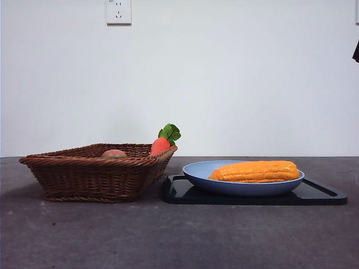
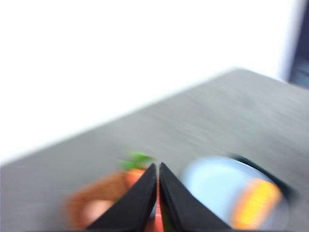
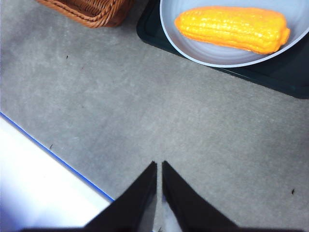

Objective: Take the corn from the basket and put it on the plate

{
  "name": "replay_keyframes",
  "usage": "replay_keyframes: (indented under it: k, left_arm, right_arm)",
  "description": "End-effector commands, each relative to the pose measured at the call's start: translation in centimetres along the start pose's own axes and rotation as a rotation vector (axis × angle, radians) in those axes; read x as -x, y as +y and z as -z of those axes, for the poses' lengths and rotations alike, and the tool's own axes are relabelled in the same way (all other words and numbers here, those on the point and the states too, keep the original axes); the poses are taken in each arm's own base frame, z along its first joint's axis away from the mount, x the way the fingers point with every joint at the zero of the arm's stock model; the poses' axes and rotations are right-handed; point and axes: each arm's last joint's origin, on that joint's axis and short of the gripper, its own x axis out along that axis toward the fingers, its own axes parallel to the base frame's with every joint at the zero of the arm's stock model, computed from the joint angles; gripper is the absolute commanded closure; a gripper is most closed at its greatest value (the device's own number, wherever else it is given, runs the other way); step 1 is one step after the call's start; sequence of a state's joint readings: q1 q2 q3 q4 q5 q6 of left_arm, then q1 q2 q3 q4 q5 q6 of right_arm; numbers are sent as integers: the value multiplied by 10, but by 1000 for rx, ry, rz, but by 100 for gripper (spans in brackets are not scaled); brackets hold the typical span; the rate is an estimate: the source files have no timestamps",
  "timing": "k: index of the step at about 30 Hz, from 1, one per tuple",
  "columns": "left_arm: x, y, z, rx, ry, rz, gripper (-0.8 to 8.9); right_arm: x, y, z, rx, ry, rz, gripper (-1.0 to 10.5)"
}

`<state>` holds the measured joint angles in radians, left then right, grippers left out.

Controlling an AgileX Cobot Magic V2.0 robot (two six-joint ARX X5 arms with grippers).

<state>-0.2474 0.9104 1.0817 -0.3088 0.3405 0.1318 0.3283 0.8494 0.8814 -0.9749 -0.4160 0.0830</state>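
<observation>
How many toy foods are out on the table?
3: the corn lies on the plate; the carrot and a peach-pink item sit in the basket, whose walls may hide more.

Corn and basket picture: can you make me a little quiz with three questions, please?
1. True or false: the corn lies on the plate.
2. What is under the plate? A) basket B) black tray C) bare table
3. Fill in: the carrot leans in the ____.

Key: 1 true. 2 B, the black tray. 3 basket. Both the left pincer and right pincer are shut and hold nothing.
</observation>
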Motion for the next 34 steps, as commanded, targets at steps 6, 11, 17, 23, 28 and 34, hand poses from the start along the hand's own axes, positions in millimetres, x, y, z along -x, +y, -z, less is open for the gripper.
replay_keyframes:
  k: [6, 11, 17, 23, 28, 34]
  left_arm:
    - [55, 4, 85, -15, -113, -301, 806]
    - [63, -3, 140, 9, -119, -397, 806]
    - [63, -11, 193, 49, -104, -444, 806]
    - [61, -16, 227, 63, -77, -441, 806]
    - [61, -19, 241, 78, -44, -437, 806]
    - [63, -22, 252, 102, 11, -431, 806]
  right_arm:
    - [1, 1, -3, 3, -11, -5, 944]
    - [1, 1, -3, 3, -10, -6, 944]
    - [1, 1, -3, 3, -10, -5, 944]
    - [1, 1, -3, 3, -10, -6, 944]
    - [1, 1, -3, 3, -10, -6, 944]
    - [1, 1, -3, 3, -10, -6, 944]
